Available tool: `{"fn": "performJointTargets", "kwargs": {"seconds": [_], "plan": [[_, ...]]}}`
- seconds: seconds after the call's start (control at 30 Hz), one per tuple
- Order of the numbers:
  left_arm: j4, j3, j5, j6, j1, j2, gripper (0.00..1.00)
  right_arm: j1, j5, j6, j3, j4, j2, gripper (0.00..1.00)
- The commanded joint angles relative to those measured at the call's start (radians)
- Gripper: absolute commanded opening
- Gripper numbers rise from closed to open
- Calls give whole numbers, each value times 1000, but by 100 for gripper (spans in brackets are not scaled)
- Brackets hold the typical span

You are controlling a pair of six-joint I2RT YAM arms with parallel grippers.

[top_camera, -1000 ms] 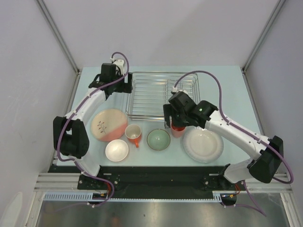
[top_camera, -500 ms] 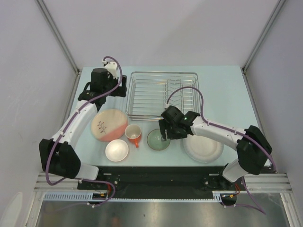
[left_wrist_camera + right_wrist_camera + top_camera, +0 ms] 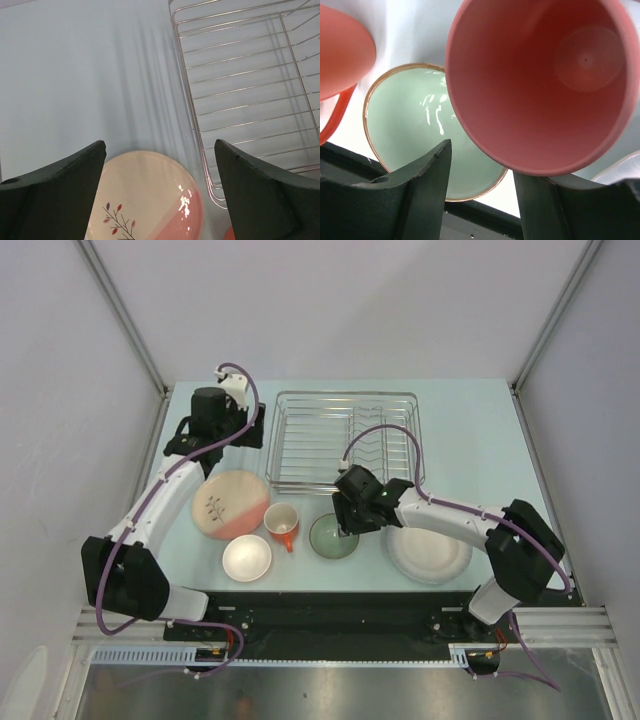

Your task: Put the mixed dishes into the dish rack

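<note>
The dish rack stands at the back middle with no dishes in it. In front of it lie a pink plate, a small white bowl, an orange-handled mug, a pale green bowl and a whitish plate. My right gripper is low over the green bowl's right edge. In the right wrist view its open jaws straddle the bowl's rim, with the pink tumbler upright close above the right finger. My left gripper hangs wide open above the pink plate's far edge.
The rack's left wall runs just right of the left gripper. The mug stands left of the green bowl. My right arm hides the tumbler from above. Grey walls close in the table on three sides.
My right gripper has come down beside the pink tumbler, at the green bowl's right rim, and its jaws have narrowed. The left arm drew back slightly, then stayed still.
</note>
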Motion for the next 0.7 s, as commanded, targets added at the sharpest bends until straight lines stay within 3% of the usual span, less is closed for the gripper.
{"fn": "performJointTargets", "kwargs": {"seconds": [0.0,0.27,0.4,0.67], "plan": [[31,4,-10,27,15,-17,95,46,37,-5,-28,-1,-15,56],[44,-2,-6,28,21,-2,95,97,86,15,-98,-14,-63,53],[46,-4,-1,31,26,-7,96,97,94,18,-113,8,-64,37],[57,-16,-3,42,38,-11,96,99,134,14,-121,29,-63,15]]}}
